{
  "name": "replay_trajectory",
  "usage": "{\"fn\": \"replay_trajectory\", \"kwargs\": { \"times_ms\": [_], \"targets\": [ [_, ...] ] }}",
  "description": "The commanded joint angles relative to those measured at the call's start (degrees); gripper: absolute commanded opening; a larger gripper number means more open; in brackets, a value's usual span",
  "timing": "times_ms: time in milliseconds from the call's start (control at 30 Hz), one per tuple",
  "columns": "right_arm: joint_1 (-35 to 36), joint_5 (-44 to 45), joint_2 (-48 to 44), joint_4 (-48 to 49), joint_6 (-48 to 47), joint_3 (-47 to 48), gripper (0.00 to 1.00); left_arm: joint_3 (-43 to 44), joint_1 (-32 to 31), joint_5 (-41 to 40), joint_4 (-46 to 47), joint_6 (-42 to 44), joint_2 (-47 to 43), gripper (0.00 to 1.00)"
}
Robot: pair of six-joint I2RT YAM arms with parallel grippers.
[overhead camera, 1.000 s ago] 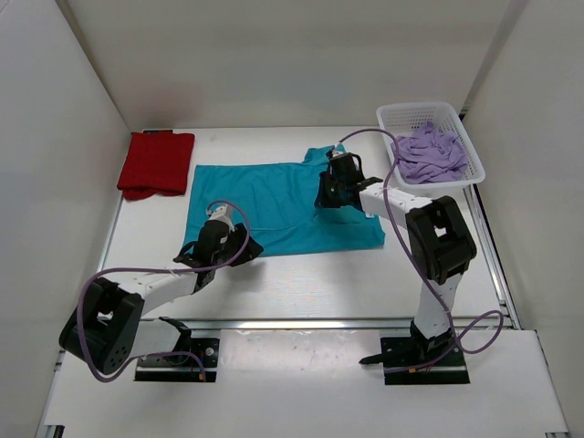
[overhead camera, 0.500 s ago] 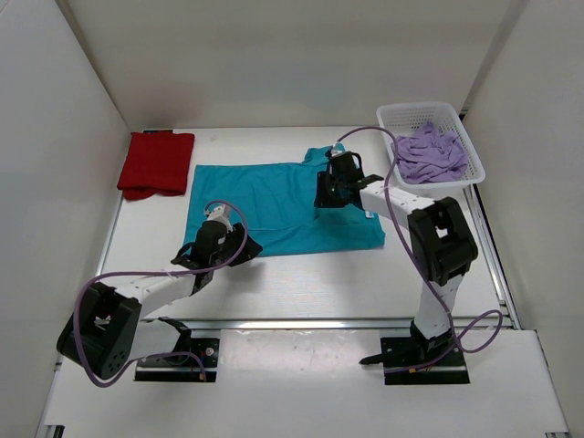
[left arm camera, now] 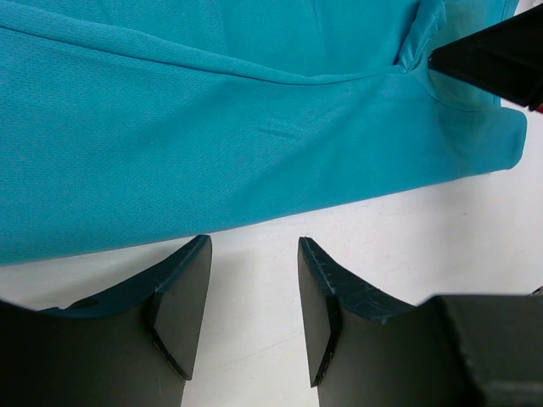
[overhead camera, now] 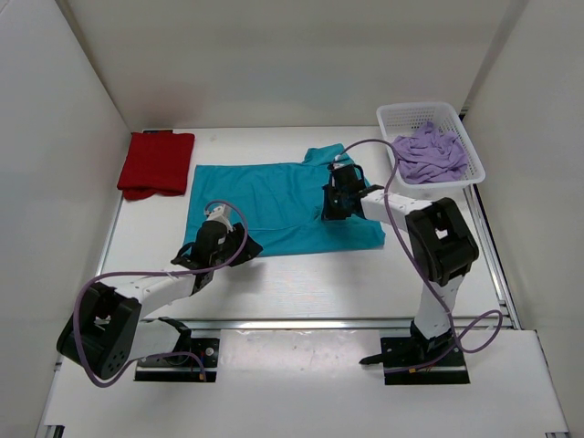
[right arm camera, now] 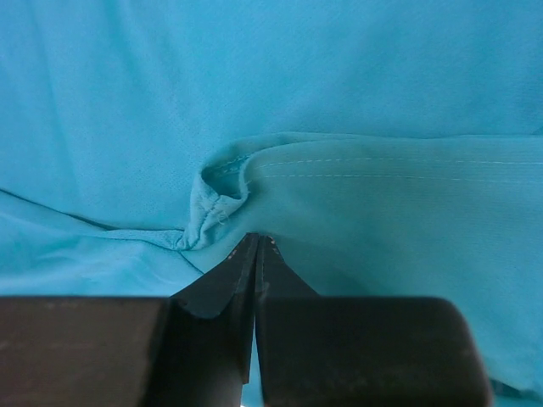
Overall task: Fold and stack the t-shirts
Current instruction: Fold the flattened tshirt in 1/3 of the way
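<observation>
A teal-blue t-shirt (overhead camera: 265, 196) lies spread flat mid-table, one sleeve turned up at its far right. My right gripper (overhead camera: 333, 203) rests on its right part. In the right wrist view its jaws (right arm camera: 257, 239) are pressed together, empty, over the cloth (right arm camera: 382, 85) beside a bunched seam. My left gripper (overhead camera: 251, 247) hovers open just off the shirt's near edge (left arm camera: 212, 127), with only bare table between its fingers (left arm camera: 254, 244). A folded red t-shirt (overhead camera: 156, 162) lies at the far left. The lavender t-shirt (overhead camera: 429, 153) is crumpled in the basket.
The white lattice basket (overhead camera: 388, 114) stands at the far right corner. White walls close off the table on the left, back and right. Purple cables loop off both arms.
My right gripper opened briefly and shut again, shifting slightly toward the near side, so more of the sleeve shows. The left arm has barely moved.
</observation>
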Motion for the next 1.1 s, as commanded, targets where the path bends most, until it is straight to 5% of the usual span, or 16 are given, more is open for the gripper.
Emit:
{"fn": "replay_trajectory", "kwargs": {
  "times_ms": [0,733,1000,1067],
  "targets": [
    [1.16,-0.20,0.78,2.20,0.06,3.14,0.00,-0.66,0.27,0.87,0.75,0.09,-1.16,0.56],
    [2.22,-2.48,7.64,-0.96,-2.57,12.27,0.00,0.64,2.11,0.88,-0.92,1.67,-1.95,0.56],
    [2.22,-4.33,-5.26,1.40,-3.55,6.32,0.40,9.96,1.31,-1.69,-3.91,5.54,5.59,0.59],
    [1.43,-3.54,-7.99,1.58,-3.46,3.06,0.32,12.07,0.36,-3.07,-6.01,7.56,8.93,0.58]
  ]
}}
